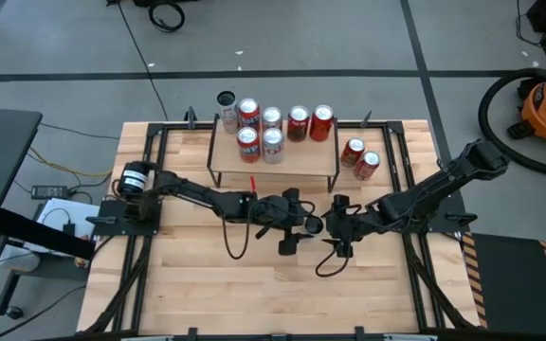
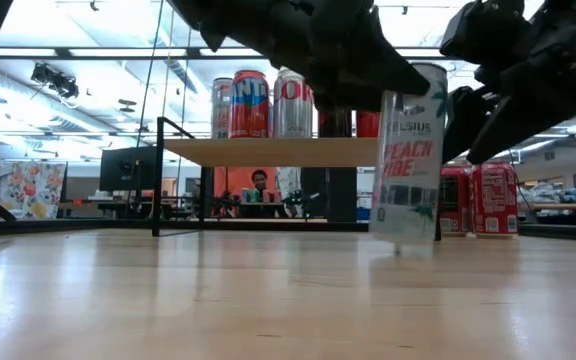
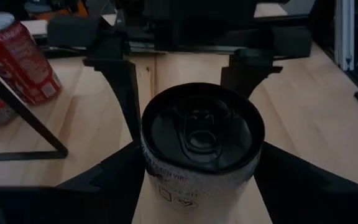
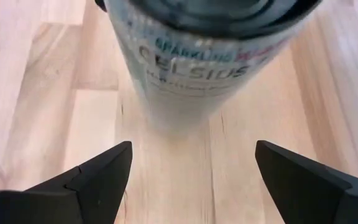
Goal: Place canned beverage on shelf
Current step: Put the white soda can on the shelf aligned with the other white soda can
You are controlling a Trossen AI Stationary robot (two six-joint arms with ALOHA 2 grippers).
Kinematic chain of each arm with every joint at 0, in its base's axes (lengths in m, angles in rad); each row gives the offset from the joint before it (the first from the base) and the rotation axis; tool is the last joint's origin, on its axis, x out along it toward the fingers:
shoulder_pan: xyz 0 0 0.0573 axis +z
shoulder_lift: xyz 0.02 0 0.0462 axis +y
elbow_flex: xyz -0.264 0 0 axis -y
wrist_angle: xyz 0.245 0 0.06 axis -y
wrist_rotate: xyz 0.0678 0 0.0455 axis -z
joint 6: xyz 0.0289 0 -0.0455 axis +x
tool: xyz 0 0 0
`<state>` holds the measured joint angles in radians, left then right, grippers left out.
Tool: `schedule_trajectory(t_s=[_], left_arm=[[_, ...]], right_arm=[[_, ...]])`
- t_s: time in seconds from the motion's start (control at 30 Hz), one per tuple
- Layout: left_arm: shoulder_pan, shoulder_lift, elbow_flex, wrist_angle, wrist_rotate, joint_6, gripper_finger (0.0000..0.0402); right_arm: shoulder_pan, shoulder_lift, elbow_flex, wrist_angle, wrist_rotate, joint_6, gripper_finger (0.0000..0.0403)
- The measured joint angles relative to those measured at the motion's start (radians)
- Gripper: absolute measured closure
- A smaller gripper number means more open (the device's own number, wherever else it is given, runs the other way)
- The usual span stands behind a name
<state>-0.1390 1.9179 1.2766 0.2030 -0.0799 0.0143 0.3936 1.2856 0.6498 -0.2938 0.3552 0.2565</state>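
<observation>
A tall white can (image 2: 408, 160) with a black top (image 3: 201, 134) stands about upright at mid-table between my two grippers. My left gripper (image 3: 197, 169) reaches in from the table's left and is shut on it near its top. My right gripper (image 4: 191, 177), coming from the table's right, is open and faces the can with its fingertips short of it. The shelf (image 1: 273, 163), a light-wood board on thin black legs at the table's far side, carries several cans (image 1: 271, 117) standing on their bases. In the high view the grippers hide most of the white can. My left gripper pinches the white can between its two fingers on opposite sides of the wall just under the rim (image 3: 148, 163). The fingers (image 3: 114, 177) come from the table's left, slanting a little downward. The can stays upright; whether its base rests on the table or hangs just above it, I cannot tell.
Two red cans (image 1: 360, 158) stand on the table to the right of the shelf. A pale can (image 1: 227, 109) stands at the shelf's far left corner. A black frame (image 1: 159, 152) rims the table. Bare wood (image 1: 273, 294) lies toward the near edge.
</observation>
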Motion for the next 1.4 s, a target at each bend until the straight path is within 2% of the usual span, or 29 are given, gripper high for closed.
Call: schedule_trajectory(t_s=[0.23, 0.67, 1.13, 1.23, 1.4], left_arm=[[-0.012, -0.050, 0.000, -0.145, -0.005, -0.023, 0.0146], [-0.042, -0.066, -0.007, -0.191, -0.050, -0.048, 0.0148], [-0.053, -0.141, -0.011, -0.319, -0.161, -0.046, 0.0145], [-0.055, -0.166, -0.066, -0.260, -0.163, -0.052, 0.0145], [-0.050, -0.274, -0.250, -0.118, -0.165, -0.122, 0.0144]], right_arm=[[0.010, -0.021, 0.000, -0.002, 0.019, 0.009, 0.0051], [0.026, -0.024, 0.000, -0.019, 0.021, 0.047, 0.0051], [0.058, -0.015, 0.000, 0.064, 0.047, 0.066, 0.0051], [0.063, -0.012, 0.000, 0.074, 0.048, 0.073, 0.0051], [0.066, -0.012, 0.000, 0.070, 0.054, 0.081, 0.0051]])
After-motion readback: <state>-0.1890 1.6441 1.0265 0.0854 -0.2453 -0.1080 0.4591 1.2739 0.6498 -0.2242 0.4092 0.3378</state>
